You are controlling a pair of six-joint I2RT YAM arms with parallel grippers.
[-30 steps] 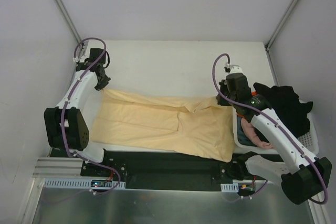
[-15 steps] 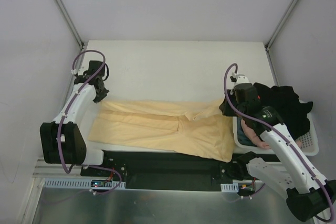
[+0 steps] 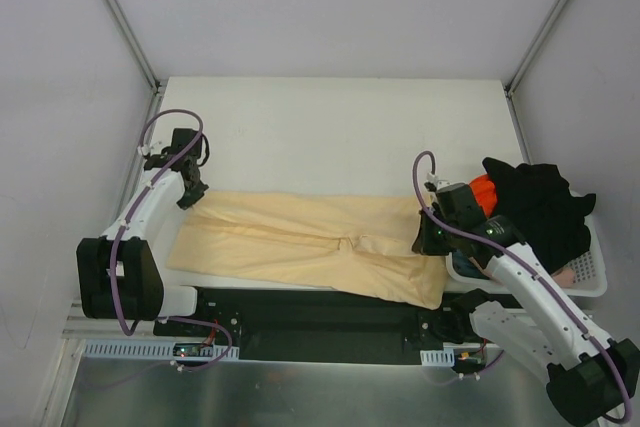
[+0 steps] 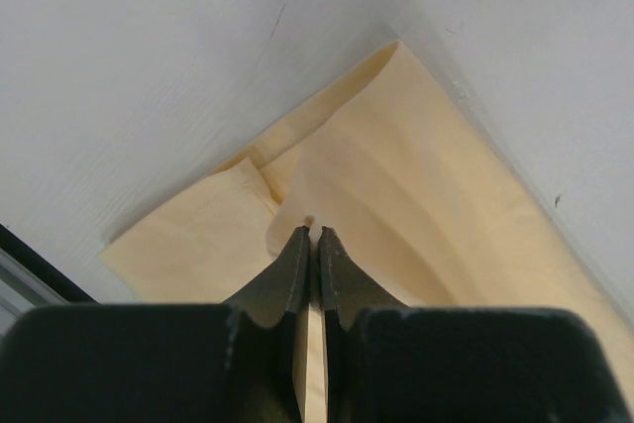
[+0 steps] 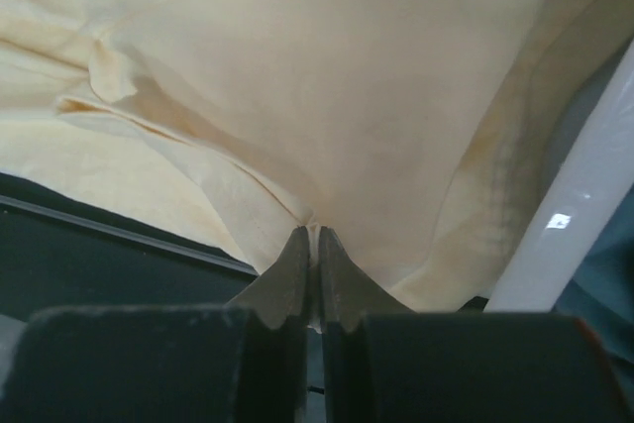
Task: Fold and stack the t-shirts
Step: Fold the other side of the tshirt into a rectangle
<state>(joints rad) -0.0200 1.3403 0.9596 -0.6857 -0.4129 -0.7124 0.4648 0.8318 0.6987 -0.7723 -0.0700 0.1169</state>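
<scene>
Pinching the peach-yellow t-shirt (image 3: 300, 242) spread on the desk (image 3: 340, 137), left jaws clamp its 10 o'clock corner, right jaws its 3 o'clock edge.

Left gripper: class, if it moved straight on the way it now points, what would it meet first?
Likely the pale yellow t-shirt that the left gripper now pinches, then the white table; depth is unclear.

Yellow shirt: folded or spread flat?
Folded lengthwise. The yellow shirt lies as a narrow band; the left wrist view shows one layer over another. The left gripper and right gripper are shut on it.
</scene>
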